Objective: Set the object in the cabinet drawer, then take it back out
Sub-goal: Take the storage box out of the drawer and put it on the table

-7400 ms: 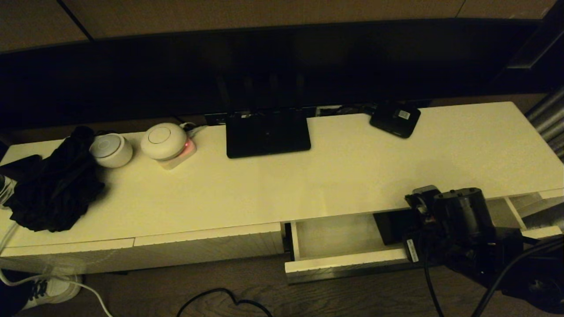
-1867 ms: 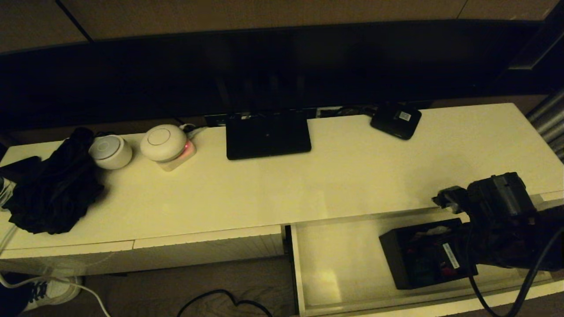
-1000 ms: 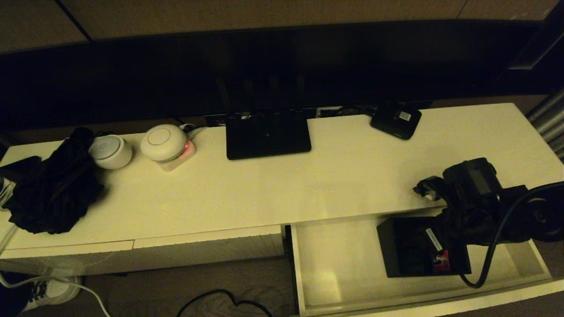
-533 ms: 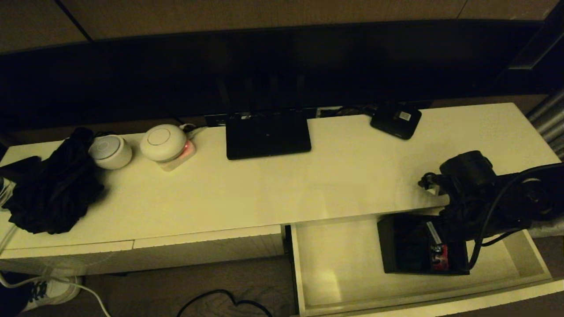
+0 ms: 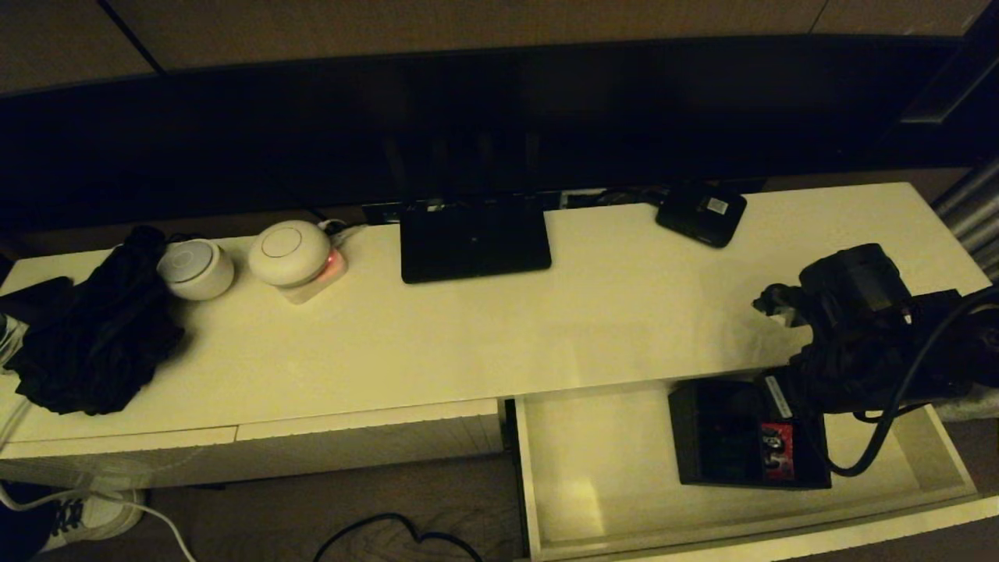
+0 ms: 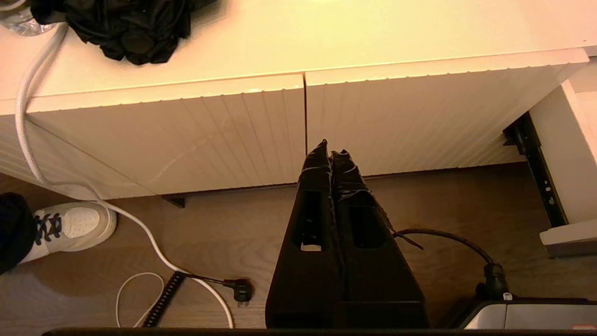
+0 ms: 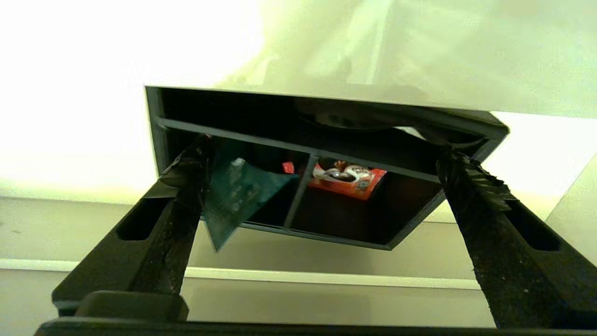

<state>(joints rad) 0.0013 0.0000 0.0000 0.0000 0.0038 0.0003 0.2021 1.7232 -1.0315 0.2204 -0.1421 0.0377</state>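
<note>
The black divided box (image 5: 734, 437) rests flat inside the pulled-out cabinet drawer (image 5: 601, 468), toward its right half, with a red packet (image 5: 777, 451) showing. In the right wrist view the box (image 7: 336, 210) holds a red-and-white packet (image 7: 347, 179) and a dark green packet (image 7: 235, 198). My right gripper (image 7: 326, 149) hangs just above the box's right end, open, its fingers (image 7: 182, 196) spread wide to either side of the box. My left gripper (image 6: 332, 154) is shut and empty, low in front of the closed left drawer fronts (image 6: 186, 135).
On the cabinet top (image 5: 546, 312) stand a black router (image 5: 474, 238), a small black device with a white label (image 5: 701, 212), two white round devices (image 5: 290, 250), and a black cloth (image 5: 94, 328). Cables (image 6: 154, 252) and a white shoe (image 6: 70, 226) lie on the floor.
The drawer has been pulled out wide and the box still lies flat in it. My right arm has lifted back off the box.
</note>
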